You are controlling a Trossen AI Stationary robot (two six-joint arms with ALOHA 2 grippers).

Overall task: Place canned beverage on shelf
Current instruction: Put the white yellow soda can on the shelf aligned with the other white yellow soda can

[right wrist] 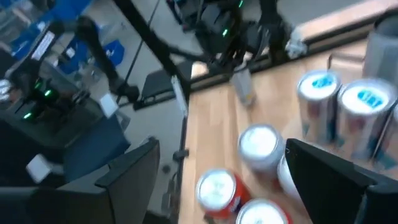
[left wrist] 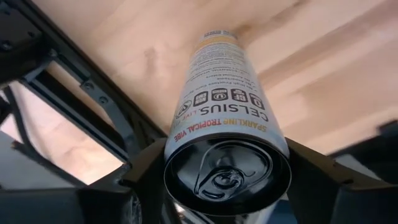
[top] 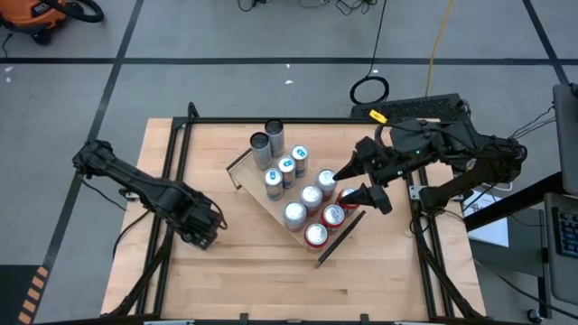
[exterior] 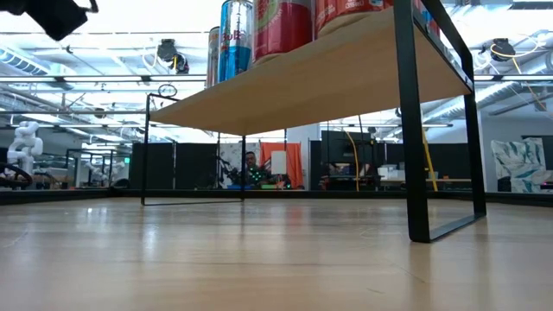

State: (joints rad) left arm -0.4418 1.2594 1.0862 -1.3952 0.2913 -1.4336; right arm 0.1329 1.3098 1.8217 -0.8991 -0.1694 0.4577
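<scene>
Left wrist view: a Celsius can [left wrist: 225,118], white with a black top, lies between the 2 dark fingers [left wrist: 146,177] of the left gripper [left wrist: 227,186], its pull-tab end toward the camera and its far end pointing at the light-wood tabletop [left wrist: 323,56]. The fingers sit at either side of the can's top rim, gripping it.

In the high view the left gripper [top: 203,233] sits at about 8 o'clock from the table's middle, well apart from the shelf [top: 262,200]. The can itself is too small to make out there.

The shelf stands near the table's centre, turned on a diagonal, with a black rail [top: 339,240] at its 5 o'clock end. About 11 cans stand on it: red-topped ones [top: 332,216] toward the 4 o'clock end, silver and blue ones [top: 286,168] in the middle, 2 grey ones [top: 267,137] at 12 o'clock.

The right gripper [top: 348,184] is over the shelf's 3 o'clock edge, fingers spread apart and holding nothing, a silver-topped can [top: 326,179] just beside them. In the right wrist view its fingers [right wrist: 323,180] frame the can tops [right wrist: 259,142].

The low view looks beneath the shelf's board [exterior: 311,82], cans standing above.
</scene>
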